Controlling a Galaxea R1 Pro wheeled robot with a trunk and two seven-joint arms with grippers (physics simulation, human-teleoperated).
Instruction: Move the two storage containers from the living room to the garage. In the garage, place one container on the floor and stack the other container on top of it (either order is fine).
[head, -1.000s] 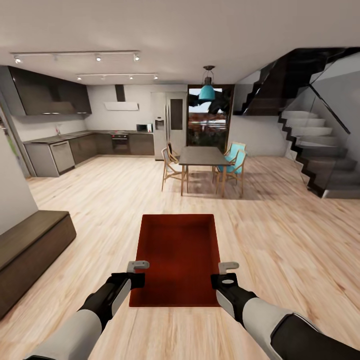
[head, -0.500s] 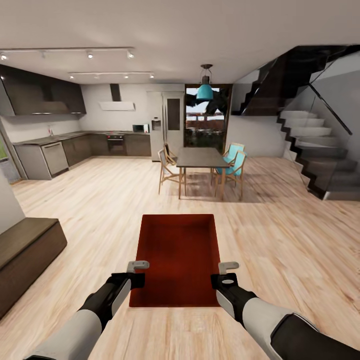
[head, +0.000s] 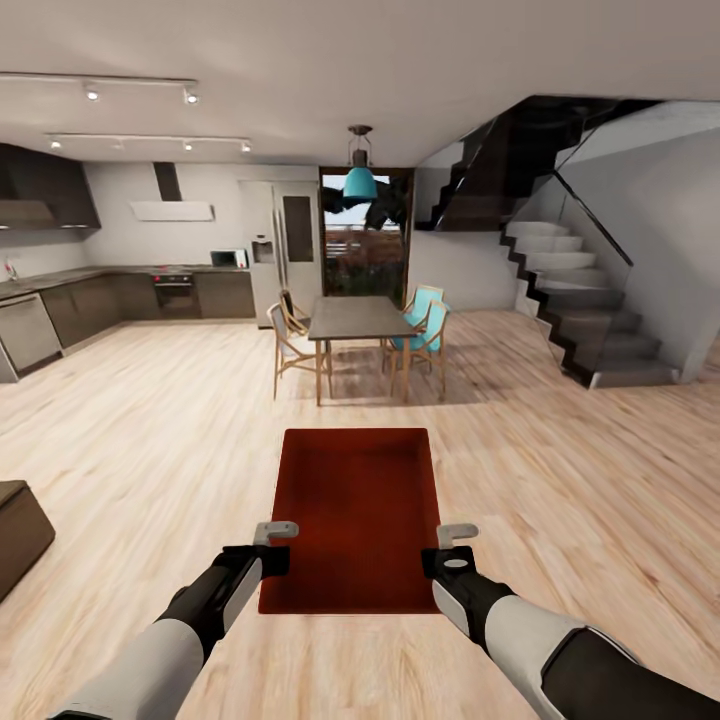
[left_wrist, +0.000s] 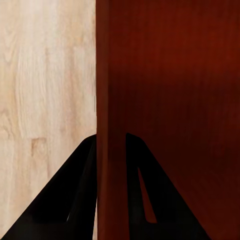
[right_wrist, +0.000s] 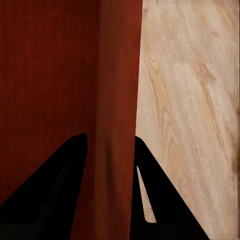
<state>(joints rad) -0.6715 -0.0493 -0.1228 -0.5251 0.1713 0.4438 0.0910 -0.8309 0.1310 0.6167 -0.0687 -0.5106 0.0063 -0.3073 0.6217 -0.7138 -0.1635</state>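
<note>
Step in hand: carrying; the robot holds one storage container (head: 352, 520) level in front of it while crossing an open room with a light wood plank floor (head: 160, 420). I judge this the transport leg toward the garage, which is not in sight.

Container: red-orange, open-topped, low in the centre of the head view, long side pointing away from the robot. Whether a second bin is nested inside it cannot be told.

Left hand (head: 274, 545): at the lower left of the bin, clamped on its left wall; in the left wrist view a dark finger (left_wrist: 75, 200) sits on either side of the red wall (left_wrist: 111, 125).

Right hand (head: 450, 548): at the lower right of the bin, clamped on the right wall (right_wrist: 117, 100) in the same manner.

Surroundings: dining table (head: 360, 318) with chairs in mid frame, kitchen units (head: 60, 305) at the left, a staircase (head: 580, 300) at the right, a dark low cabinet (head: 15, 535) at the lower left edge.

Next move: likely steering the base round the table toward an exit, keeping both grips firm and the bin level, since a tilt or uneven squeeze could let it slip.
</note>
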